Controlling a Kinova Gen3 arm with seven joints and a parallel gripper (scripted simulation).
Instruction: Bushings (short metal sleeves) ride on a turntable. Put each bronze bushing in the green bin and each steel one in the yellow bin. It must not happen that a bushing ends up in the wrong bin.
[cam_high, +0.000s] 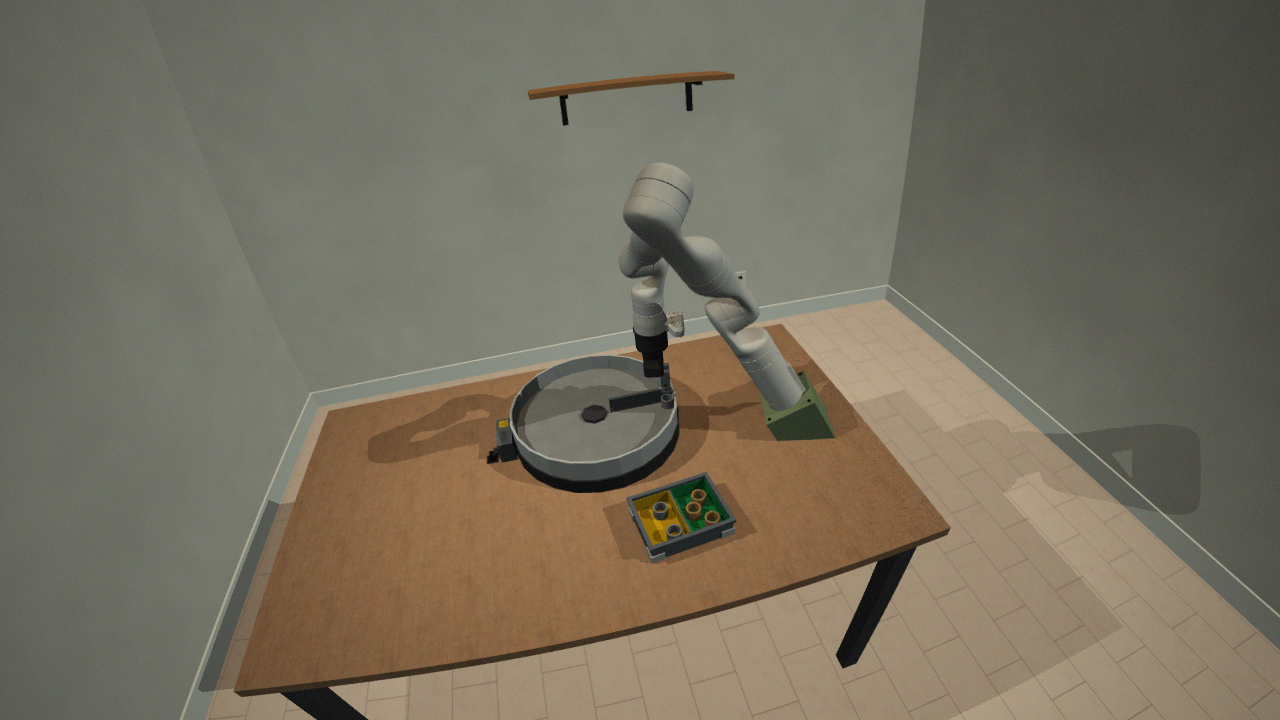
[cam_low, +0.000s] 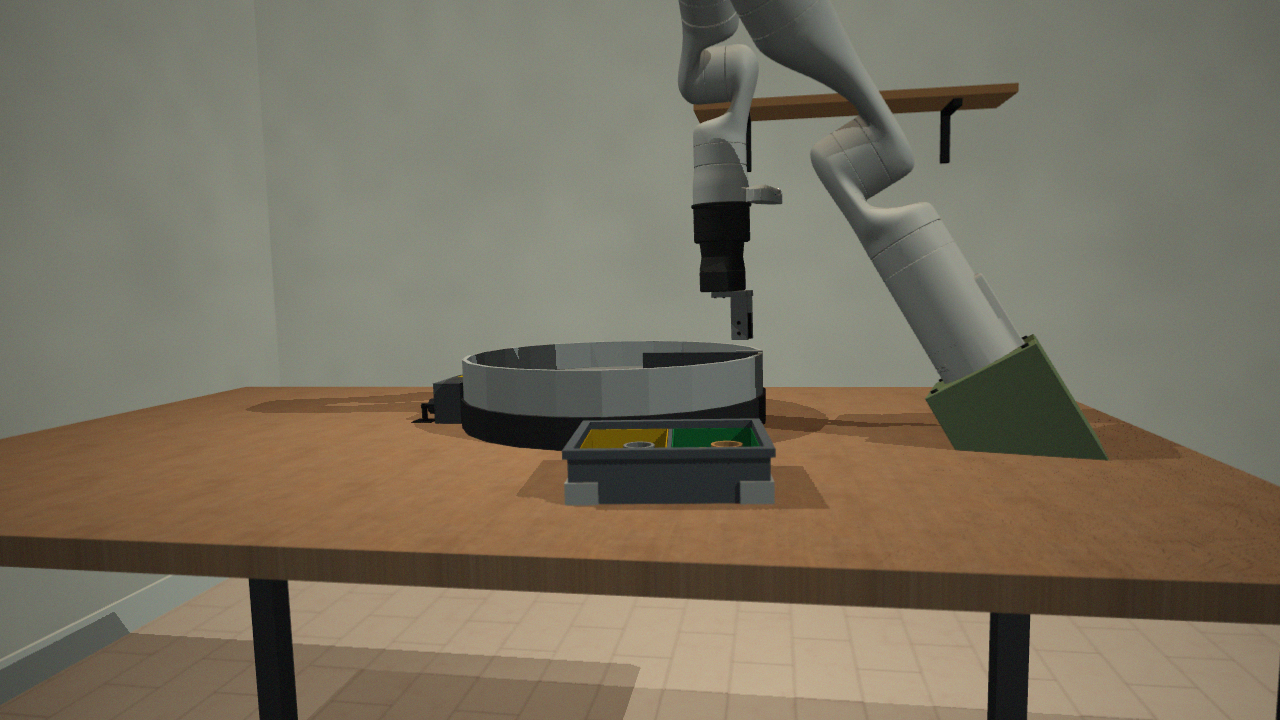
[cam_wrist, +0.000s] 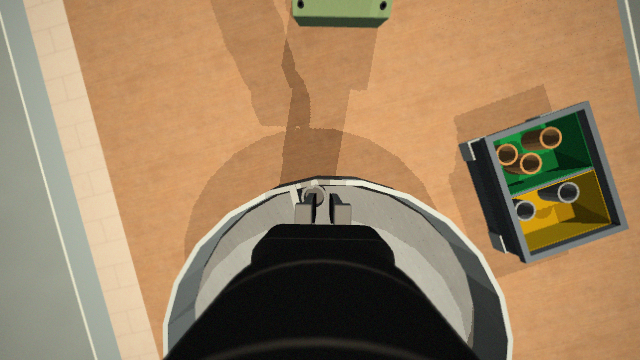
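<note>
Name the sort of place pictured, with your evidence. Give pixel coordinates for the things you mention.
Probably a robotics lab or sorting workcell: a robot arm (cam_high: 702, 266) (cam_low: 930, 286) bolted beside a turntable (cam_high: 572, 471) (cam_low: 608, 391) (cam_wrist: 171, 305), and a two-colour bin tray (cam_high: 684, 544) (cam_low: 671, 481) (cam_wrist: 609, 170).

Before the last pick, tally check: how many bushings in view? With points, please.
6: three bronze (cam_high: 706, 517) in the green bin, two steel (cam_high: 674, 531) in the yellow, one on the turntable (cam_high: 554, 452). More may be hidden.

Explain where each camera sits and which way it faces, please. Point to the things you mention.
Top: high before the table (cam_high: 429, 555) (cam_low: 268, 501) (cam_wrist: 200, 90), looking down; whole arm (cam_high: 707, 268) (cam_low: 930, 268) shows.
Exterior: low in front, looking level across; upper arm cropped.
Wrist: on the arm, looking down past its black gripper (cam_high: 660, 385) (cam_low: 741, 336) (cam_wrist: 323, 205).
Top and wrist share the small metal ring (cam_high: 666, 402) (cam_wrist: 317, 186) on the turntable (cam_high: 572, 447) (cam_wrist: 450, 305).
</note>
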